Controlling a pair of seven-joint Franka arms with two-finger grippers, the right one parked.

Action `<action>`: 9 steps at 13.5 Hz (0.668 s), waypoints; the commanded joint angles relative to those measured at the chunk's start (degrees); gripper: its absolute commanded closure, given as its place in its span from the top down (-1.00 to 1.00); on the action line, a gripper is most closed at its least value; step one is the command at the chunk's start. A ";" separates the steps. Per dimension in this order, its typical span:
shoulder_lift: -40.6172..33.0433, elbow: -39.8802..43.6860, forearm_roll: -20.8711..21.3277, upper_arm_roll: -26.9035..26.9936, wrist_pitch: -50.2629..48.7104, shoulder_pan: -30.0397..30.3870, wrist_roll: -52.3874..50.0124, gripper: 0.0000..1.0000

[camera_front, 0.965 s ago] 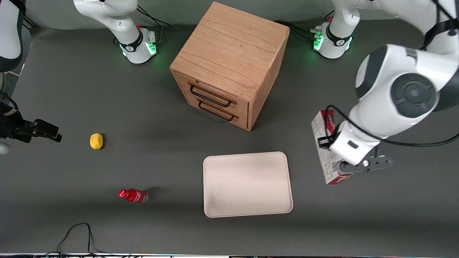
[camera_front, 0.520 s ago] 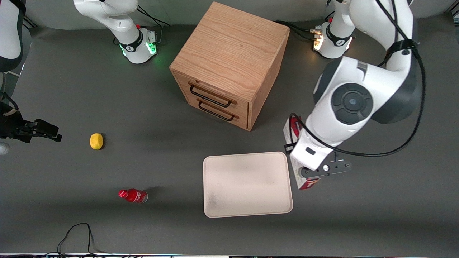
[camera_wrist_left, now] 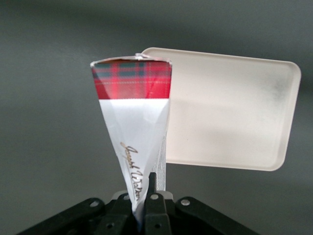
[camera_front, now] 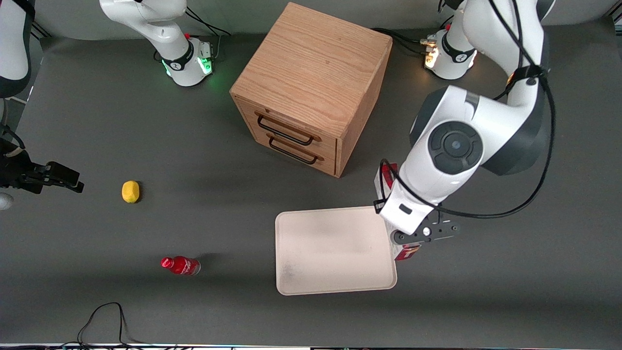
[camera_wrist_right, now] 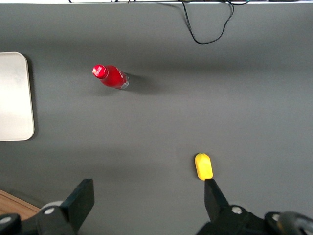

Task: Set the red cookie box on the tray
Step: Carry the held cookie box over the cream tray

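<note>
- Oak-grained wooden drawer cabinet [camera_front: 311, 87] is the largest thing on the grey table [camera_front: 146, 136]; it has two dark handles on its front and plays no part in this step.
- Cream-beige tray [camera_front: 330, 253] lies flat in front of the cabinet, nearer the front camera, with nothing on it.
- White left arm [camera_front: 457, 150] reaches over the tray's edge at the working arm's end of the table, with the gripper [camera_wrist_left: 146, 205] pointing down.
- Dark red cookie box [camera_wrist_left: 133, 127] hangs edge-on from the gripper, clear of the table; its tartan end points toward the front camera and its white face carries script lettering. In the front view only slivers of the box [camera_front: 407, 253] show under the wrist, right at the tray's rim and not yet over its middle.
- The fingers [camera_wrist_left: 154, 203] are closed narrowly on the thin box, pinching it near its middle.
- The step in hand looks like the carry: the box is lifted and has reached the tray's border but is not set down.
- The next move, as I judge it, calls for travel farther over the tray's bare surface, a descent until the box meets it, then opening the fingers; held on edge, the box may tip flat on release.
- A small red bottle [camera_front: 181, 265] and a yellow lemon-like object [camera_front: 130, 191] lie well apart toward the parked arm's end.
</note>
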 commanded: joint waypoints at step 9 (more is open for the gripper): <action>9.63 -7.00 0.33 0.14 14.96 0.00 -0.28 -1.00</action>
